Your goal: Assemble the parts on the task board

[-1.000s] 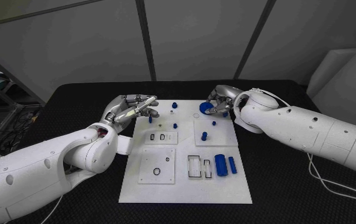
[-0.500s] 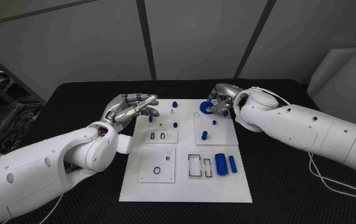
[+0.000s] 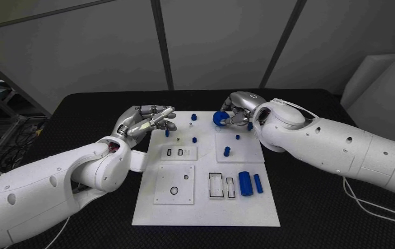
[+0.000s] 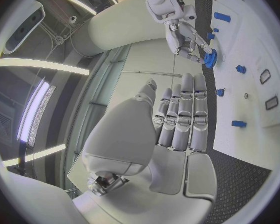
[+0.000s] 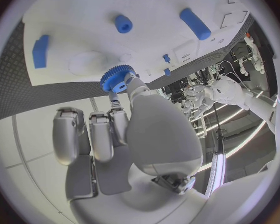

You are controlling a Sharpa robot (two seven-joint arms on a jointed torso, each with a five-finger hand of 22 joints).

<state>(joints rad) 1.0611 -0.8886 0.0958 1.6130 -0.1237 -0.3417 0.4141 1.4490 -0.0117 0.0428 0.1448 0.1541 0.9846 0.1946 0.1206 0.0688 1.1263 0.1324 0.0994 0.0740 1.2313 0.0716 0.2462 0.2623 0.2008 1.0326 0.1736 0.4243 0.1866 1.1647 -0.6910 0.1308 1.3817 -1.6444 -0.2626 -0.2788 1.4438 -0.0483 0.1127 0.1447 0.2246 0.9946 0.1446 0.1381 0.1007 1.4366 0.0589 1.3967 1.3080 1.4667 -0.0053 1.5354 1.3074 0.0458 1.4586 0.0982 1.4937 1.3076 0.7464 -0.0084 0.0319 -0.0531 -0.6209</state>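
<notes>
Right hand [image 3: 234,113] held a blue gear [image 3: 220,119], pinched at its fingertips, over the far edge of the task board [image 3: 206,215], about 12 o'clock on the board. Right wrist view confirmed: gear [image 5: 117,78] clamped at a fingertip, toothed rim clear, just off the white board edge [image 5: 71,15]. Left wrist view also showed that hand [image 4: 189,37] on the gear [image 4: 210,58].

Left hand [image 3: 146,119] hung at the board's 10–11 o'clock corner, fingers nearly straight; a small blue part [image 3: 168,127] lay on the board, well clear of its fingertips. In its own wrist view the fingers [image 4: 184,117] lay side by side, straight, nothing visible in them.

On the board: small blue pegs [image 3: 194,116] upright near the far edge, another peg [image 3: 226,152] mid-board right, a large blue cylinder [image 3: 244,183] and a thinner one [image 3: 257,183] lying at 4 o'clock, touching nothing, beside rectangular slots [image 3: 216,185]. Black ring [image 3: 173,190] on the near-left plate. Black worktop [image 3: 313,203] all round.
</notes>
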